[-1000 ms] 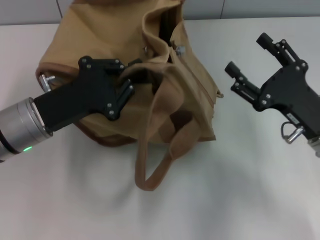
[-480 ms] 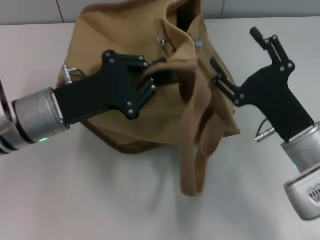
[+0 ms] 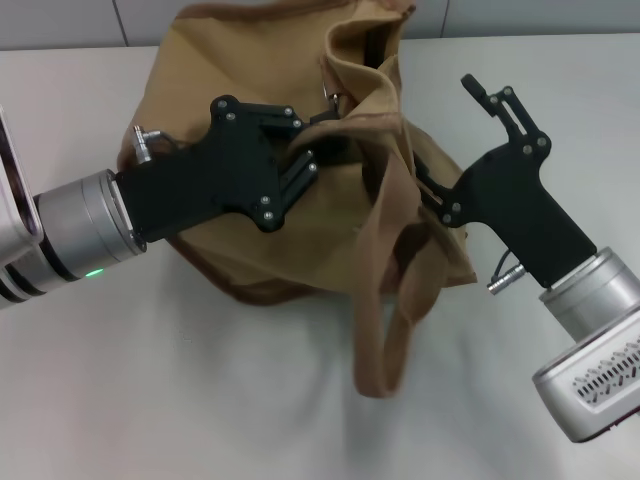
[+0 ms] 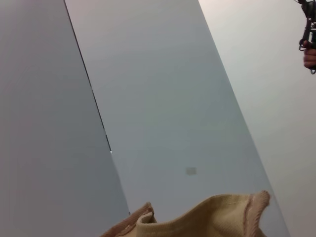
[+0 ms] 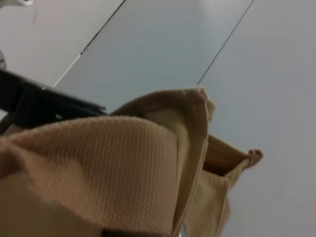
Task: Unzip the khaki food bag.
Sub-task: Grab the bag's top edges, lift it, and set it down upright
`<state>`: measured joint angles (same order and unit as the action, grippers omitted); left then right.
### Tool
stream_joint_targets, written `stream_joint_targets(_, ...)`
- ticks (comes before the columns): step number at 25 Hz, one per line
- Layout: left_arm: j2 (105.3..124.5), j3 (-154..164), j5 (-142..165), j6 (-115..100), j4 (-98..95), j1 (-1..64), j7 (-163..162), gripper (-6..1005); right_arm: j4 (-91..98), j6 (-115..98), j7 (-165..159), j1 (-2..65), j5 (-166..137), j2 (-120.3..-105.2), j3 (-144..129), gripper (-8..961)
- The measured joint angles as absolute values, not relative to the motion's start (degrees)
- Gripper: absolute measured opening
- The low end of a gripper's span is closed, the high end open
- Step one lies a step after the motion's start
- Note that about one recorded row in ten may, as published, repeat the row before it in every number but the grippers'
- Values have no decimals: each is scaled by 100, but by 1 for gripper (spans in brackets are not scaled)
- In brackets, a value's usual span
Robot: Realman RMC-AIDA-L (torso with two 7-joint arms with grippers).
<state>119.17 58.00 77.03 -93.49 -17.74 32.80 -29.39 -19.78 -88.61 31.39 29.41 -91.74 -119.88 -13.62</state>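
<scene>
The khaki food bag (image 3: 250, 60) lies slumped at the back middle of the white table, its top fold gaping open. A small metal zipper pull (image 3: 331, 97) shows on top. One wide strap handle (image 3: 385, 350) loops down toward the front. My left gripper (image 3: 322, 148) reaches in from the left and is shut on a fold of the bag's top. My right gripper (image 3: 450, 135) is open at the bag's right side, one finger up in the air and the other against the fabric. The right wrist view shows bag cloth (image 5: 98, 163) close up.
The white table (image 3: 200, 400) runs bare in front and to both sides of the bag. A grey panelled wall (image 3: 60, 20) stands right behind it. The left wrist view shows that wall and the bag's rim (image 4: 207, 217).
My left gripper has carried the bag's top to the right and back. My right gripper has swung in leftward from clear air until it is against the bag's right side.
</scene>
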Motion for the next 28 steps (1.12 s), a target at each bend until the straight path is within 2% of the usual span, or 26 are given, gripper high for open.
stream_joint_targets(28,11918,5829,7606,-9374,-1731,3310,-2945,80,-1938,-9561,3014,2659,-9683,-11998,-1256,794)
